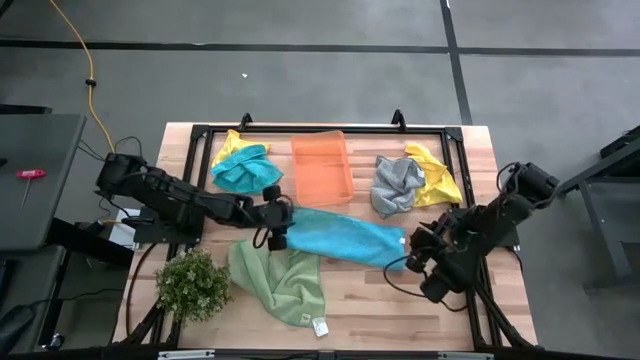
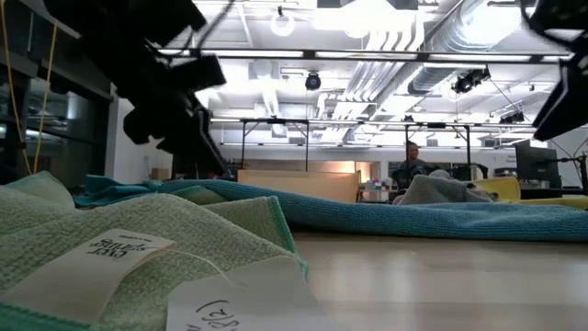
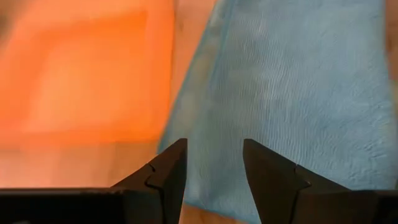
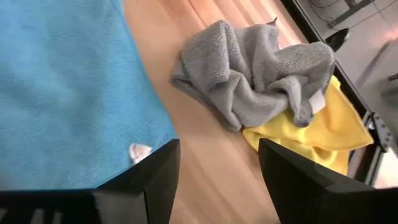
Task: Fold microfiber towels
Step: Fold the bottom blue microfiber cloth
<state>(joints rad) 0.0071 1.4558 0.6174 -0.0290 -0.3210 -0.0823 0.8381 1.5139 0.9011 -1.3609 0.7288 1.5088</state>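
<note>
A teal-blue microfiber towel (image 1: 345, 238) lies folded in a long strip across the table's middle. My left gripper (image 1: 278, 232) stands open just over the strip's left end (image 3: 280, 93), with nothing between its fingers. My right gripper (image 4: 217, 146) is open off the strip's right end (image 4: 68, 93), where a small white tag (image 4: 139, 151) shows. A light green towel (image 1: 280, 280) lies rumpled at the front, partly under the blue one, with a white tag (image 1: 320, 326) at its near corner. A grey towel (image 4: 255, 74) lies crumpled on a yellow one (image 4: 323, 137) at the far right.
An orange bin (image 1: 320, 168) stands at the far middle. Another teal towel on a yellow one (image 1: 243, 168) lies bunched at the far left. A small green plant (image 1: 192, 285) stands at the near left corner. Bare wood shows at the near right (image 1: 400, 310).
</note>
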